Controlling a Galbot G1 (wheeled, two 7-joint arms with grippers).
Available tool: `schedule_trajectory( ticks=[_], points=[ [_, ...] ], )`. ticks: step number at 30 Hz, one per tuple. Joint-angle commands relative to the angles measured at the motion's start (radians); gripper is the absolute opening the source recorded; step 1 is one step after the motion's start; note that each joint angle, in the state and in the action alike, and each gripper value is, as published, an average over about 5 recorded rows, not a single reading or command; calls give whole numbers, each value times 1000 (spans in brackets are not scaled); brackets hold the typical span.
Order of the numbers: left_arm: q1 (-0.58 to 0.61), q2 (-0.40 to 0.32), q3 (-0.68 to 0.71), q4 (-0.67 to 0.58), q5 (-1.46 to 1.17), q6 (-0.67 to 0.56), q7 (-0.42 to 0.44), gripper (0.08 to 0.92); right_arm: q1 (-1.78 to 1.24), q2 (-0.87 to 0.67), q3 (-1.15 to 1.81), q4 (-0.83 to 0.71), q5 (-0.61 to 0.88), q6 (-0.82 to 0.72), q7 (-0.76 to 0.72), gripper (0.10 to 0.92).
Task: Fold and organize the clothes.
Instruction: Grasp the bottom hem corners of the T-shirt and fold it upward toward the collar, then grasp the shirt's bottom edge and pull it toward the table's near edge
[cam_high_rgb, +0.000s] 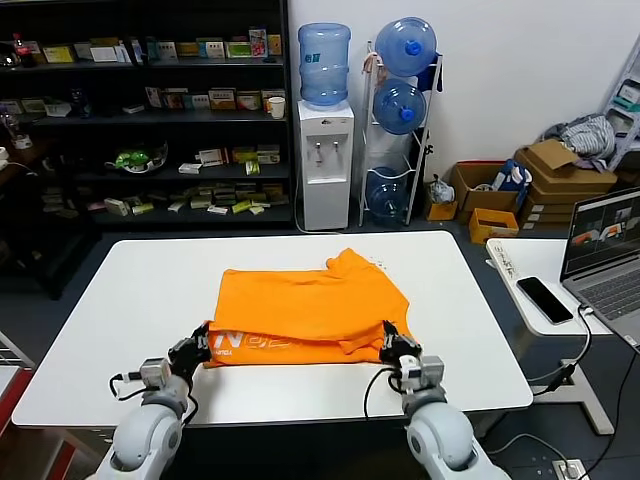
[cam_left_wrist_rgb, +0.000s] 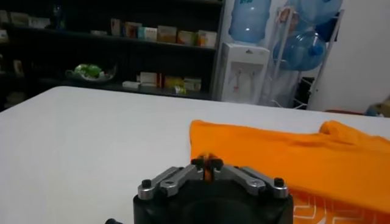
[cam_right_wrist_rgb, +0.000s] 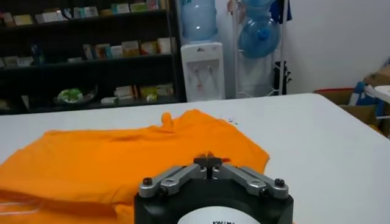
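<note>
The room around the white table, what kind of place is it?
Probably an office or lab with a pantry corner: a water dispenser beside spare water bottles, dark shelves of small packaged goods, and cardboard boxes near a laptop.

Both arms are rounded grey shells. The left hand (cam_high_rgb: 193, 352) and right hand (cam_high_rgb: 399, 352) are black with silver linkage bars, black screws and thin black cables.

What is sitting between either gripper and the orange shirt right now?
Nothing visible. The left gripper and right gripper are both already at the near edge of the orange T-shirt, each with a sliver of orange cloth between its fingertips. Only bare white table surrounds it.
</note>
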Motion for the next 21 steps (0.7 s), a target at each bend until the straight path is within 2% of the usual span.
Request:
schedule_trajectory(
  ticks=[1, 6, 10, 13, 17, 21],
  points=[
    [-38, 36, 14, 38, -8, 13, 19, 262, 72, -32, -38, -26, -4, -9, -23, 322],
    [166, 27, -44, -159, 34, 6, 14, 409, -105, -88, 30, 96, -94, 43, -60, 460],
    [272, -10, -66, -187, 92, -29, 40, 522, -218, -117, 96, 117, -130, 79, -100, 581],
    [281, -44, -67, -145, 101, -49, 61, 608, -250, -116, 138, 82, -128, 96, -117, 668],
    [232, -80, -67, -66, 101, -59, 78, 729, -235, -102, 165, 19, -104, 98, -131, 774],
    [173, -93, -68, 6, 104, -64, 85, 808, -204, -89, 157, -18, -83, 88, -151, 818]
  ],
)
